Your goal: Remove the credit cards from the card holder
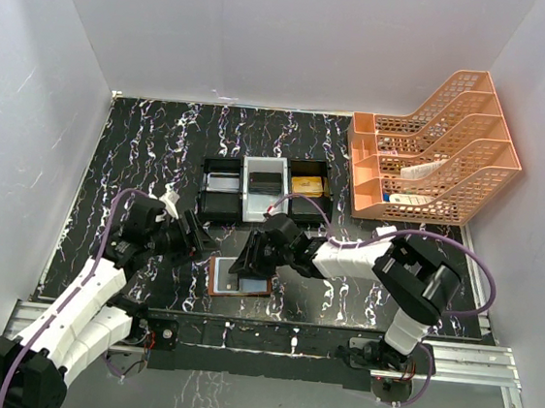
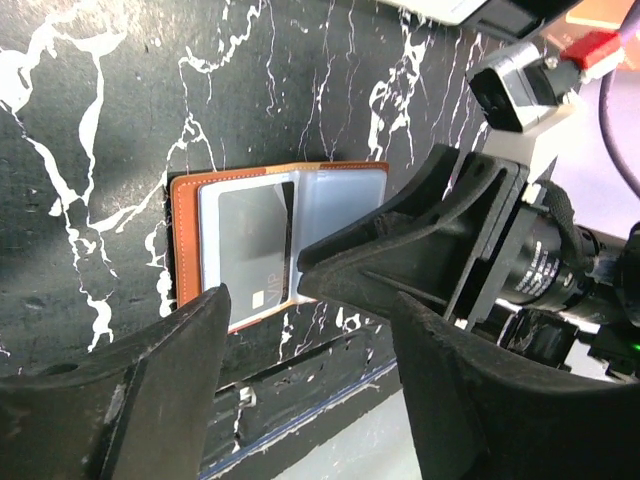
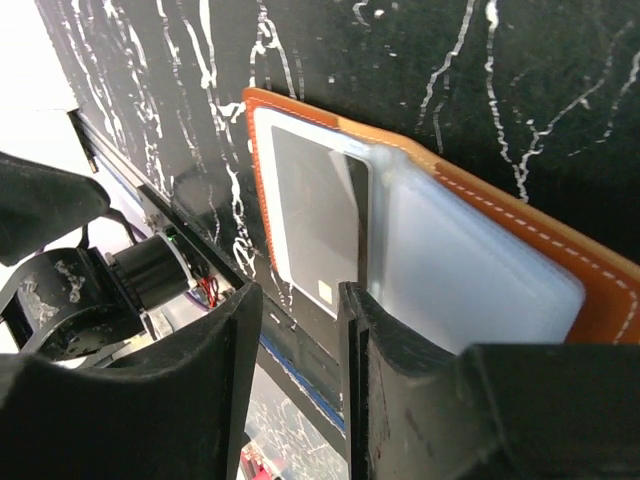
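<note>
The card holder [image 2: 183, 240] lies spread open and flat on the desk [image 1: 141, 151], close to the near edge and about midway along it. Its cover is orange-brown leather with pale stitching along a rounded border. The inner pockets are smooth, pale grey-blue and slightly translucent. One credit card [image 2: 255, 235], a thin grey rectangle with a small gold chip, sits in the pocket on the half towards the desk's left edge.

The right fingers [image 1: 248, 265], black and wedge-shaped, stand over the holder's middle with a narrow gap between them, by the card's inner side. Whether they touch the card cannot be told. The left fingers [image 1: 200, 245] hover just beside the holder's left side, spread wide and holding nothing.

The desk top is black with white marble veining. A black-and-white compartment tray [image 1: 219, 203] sits towards the far edge. A peach mesh rack [image 1: 455, 136] occupies the far right corner.
</note>
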`<state>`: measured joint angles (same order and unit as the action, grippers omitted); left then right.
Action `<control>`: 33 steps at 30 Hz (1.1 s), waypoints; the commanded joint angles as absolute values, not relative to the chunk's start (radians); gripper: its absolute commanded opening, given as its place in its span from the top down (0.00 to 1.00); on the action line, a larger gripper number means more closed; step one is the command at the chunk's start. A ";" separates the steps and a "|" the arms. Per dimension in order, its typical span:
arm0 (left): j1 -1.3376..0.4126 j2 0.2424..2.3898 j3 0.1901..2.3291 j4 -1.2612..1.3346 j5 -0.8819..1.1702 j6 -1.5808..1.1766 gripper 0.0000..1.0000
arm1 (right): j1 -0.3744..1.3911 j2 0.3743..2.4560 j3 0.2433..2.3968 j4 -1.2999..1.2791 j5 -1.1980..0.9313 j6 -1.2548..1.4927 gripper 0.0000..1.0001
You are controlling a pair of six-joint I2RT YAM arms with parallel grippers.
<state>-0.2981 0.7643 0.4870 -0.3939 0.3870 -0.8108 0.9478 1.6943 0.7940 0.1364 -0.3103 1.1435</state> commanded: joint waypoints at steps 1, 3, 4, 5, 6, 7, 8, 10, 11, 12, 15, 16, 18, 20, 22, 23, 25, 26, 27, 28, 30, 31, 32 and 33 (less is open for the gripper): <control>-0.297 0.791 0.459 -0.364 0.477 -0.802 0.40 | 0.941 1.717 0.805 0.185 -0.327 1.166 0.67; -0.296 0.804 0.451 -0.344 0.504 -0.804 0.44 | 0.936 1.712 0.798 0.180 -0.316 1.169 0.67; -0.296 0.811 0.449 -0.336 0.514 -0.805 0.47 | 0.935 1.709 0.794 0.178 -0.310 1.170 0.67; -0.297 0.818 0.447 -0.329 0.522 -0.806 0.49 | 0.934 1.705 0.792 0.174 -0.307 1.170 0.67; -0.297 0.833 0.443 -0.322 0.531 -0.808 0.51 | 0.934 1.703 0.790 0.171 -0.303 1.170 0.67; -0.297 0.847 0.442 -0.313 0.542 -0.808 0.52 | 0.933 1.702 0.789 0.170 -0.301 1.170 0.67; -0.297 0.865 0.442 -0.309 0.547 -0.805 0.53 | 0.932 1.700 0.789 0.169 -0.300 1.170 0.68; -0.298 0.902 0.444 -0.307 0.563 -0.797 0.55 | 0.931 1.701 0.788 0.164 -0.295 1.171 0.68; -0.299 0.920 0.446 -0.307 0.567 -0.793 0.56 | 0.930 1.701 0.788 0.157 -0.291 1.171 0.68; -0.299 0.933 0.448 -0.307 0.570 -0.789 0.57 | 0.930 1.700 0.788 0.152 -0.284 1.172 0.69; -0.301 0.966 0.452 -0.299 0.581 -0.777 0.58 | 0.928 1.704 0.788 0.142 -0.276 1.175 0.71; -0.303 0.978 0.453 -0.296 0.583 -0.774 0.58 | 0.928 1.707 0.788 0.141 -0.277 1.176 0.71; -0.305 1.002 0.455 -0.287 0.588 -0.770 0.60 | 0.926 1.713 0.787 0.138 -0.278 1.178 0.71; -0.311 1.028 0.457 -0.274 0.589 -0.774 0.62 | 0.925 1.719 0.784 0.139 -0.279 1.182 0.71; -0.319 1.054 0.462 -0.254 0.590 -0.781 0.63 | 0.922 1.724 0.780 0.140 -0.280 1.186 0.72; -0.325 1.067 0.463 -0.243 0.589 -0.785 0.64 | 0.921 1.727 0.779 0.139 -0.282 1.188 0.72; -0.337 1.089 0.468 -0.240 0.575 -0.787 0.65 | 0.919 1.732 0.777 0.142 -0.288 1.190 0.73; -0.343 1.099 0.467 -0.241 0.568 -0.787 0.65 | 0.918 1.735 0.775 0.144 -0.289 1.192 0.73; -0.348 1.106 0.464 -0.239 0.563 -0.786 0.65 | 0.917 1.735 0.774 0.145 -0.290 1.192 0.73; -0.356 1.118 0.459 -0.231 0.560 -0.787 0.65 | 0.916 1.735 0.772 0.145 -0.292 1.193 0.73; -0.369 1.140 0.447 -0.212 0.556 -0.791 0.66 | 0.914 1.735 0.769 0.151 -0.296 1.196 0.74; -0.376 1.154 0.443 -0.201 0.555 -0.793 0.67 | 0.913 1.735 0.767 0.153 -0.298 1.198 0.74; -0.384 1.169 0.440 -0.196 0.549 -0.793 0.68 | 0.913 1.735 0.767 0.155 -0.299 1.199 0.74; -0.393 1.183 0.441 -0.197 0.537 -0.793 0.72 | 0.913 1.735 0.767 0.154 -0.300 1.200 0.74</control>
